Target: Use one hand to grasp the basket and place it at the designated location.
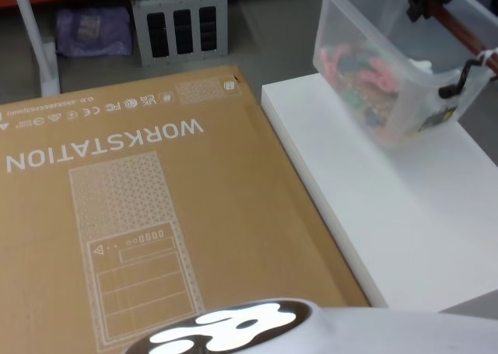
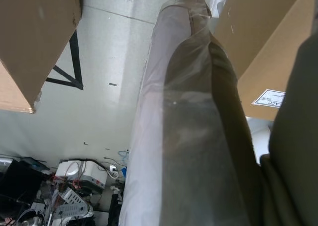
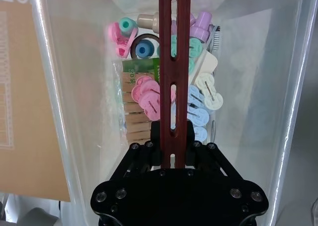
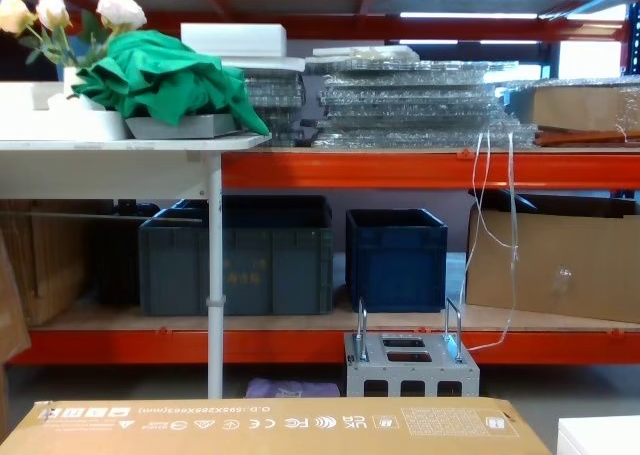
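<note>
grip: my right gripper (image 3: 174,136) is pinched shut on the slotted red-brown handle (image 3: 174,47) | basket (image 1: 373,82): hangs tilted over the white table's (image 1: 405,229) far right corner, clothes pegs (image 3: 149,94) heaped inside | how: I'd squeeze firmly, travel slowly without swinging, and level it above the table before setting it down

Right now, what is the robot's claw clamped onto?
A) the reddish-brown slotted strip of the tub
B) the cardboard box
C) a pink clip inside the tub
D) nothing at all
A: in the right wrist view the right gripper is shut on the basket's reddish-brown slotted strip, with the clips lying loose inside.
</note>
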### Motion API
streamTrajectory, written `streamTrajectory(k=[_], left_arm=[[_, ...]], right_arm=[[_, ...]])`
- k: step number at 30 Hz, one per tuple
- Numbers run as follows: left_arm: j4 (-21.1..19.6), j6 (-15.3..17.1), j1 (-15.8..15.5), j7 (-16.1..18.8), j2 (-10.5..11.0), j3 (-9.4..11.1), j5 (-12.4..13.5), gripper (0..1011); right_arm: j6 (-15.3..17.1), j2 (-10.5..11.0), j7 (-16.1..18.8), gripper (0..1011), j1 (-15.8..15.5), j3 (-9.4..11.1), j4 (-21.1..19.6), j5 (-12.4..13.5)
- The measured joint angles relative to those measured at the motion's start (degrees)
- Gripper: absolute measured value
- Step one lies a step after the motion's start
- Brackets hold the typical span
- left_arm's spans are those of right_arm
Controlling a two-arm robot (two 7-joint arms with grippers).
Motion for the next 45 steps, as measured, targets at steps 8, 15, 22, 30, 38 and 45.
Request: streamTrajectory(k=[8,15,22,30,38,45], left_arm=[[0.0,0.0,0.0,0.0,0.0,0.0,0.0,0],[0.0,0.0,0.0,0.0,0.0,0.0,0.0,0],[0.0,0.0,0.0,0.0,0.0,0.0,0.0,0],[0.0,0.0,0.0,0.0,0.0,0.0,0.0,0],[0.0,0.0,0.0,0.0,0.0,0.0,0.0,0],[0.0,0.0,0.0,0.0,0.0,0.0,0.0,0]], right_arm=[[-2.0,0.9,0.3,237,1.6,0.7,-2.7,0.7],[-6.2,-0.2,0.9,237,3.3,0.2,-3.7,1.1],[-9.6,-1.8,1.7,237,4.1,-0.9,-3.3,2.2],[-12.8,-3.4,1.9,237,4.6,-2.4,-4.0,3.3],[-15.0,-4.3,1.9,237,4.8,-3.7,-6.1,4.5],[-15.6,-4.5,1.7,237,5.1,-4.6,-6.6,5.1]])
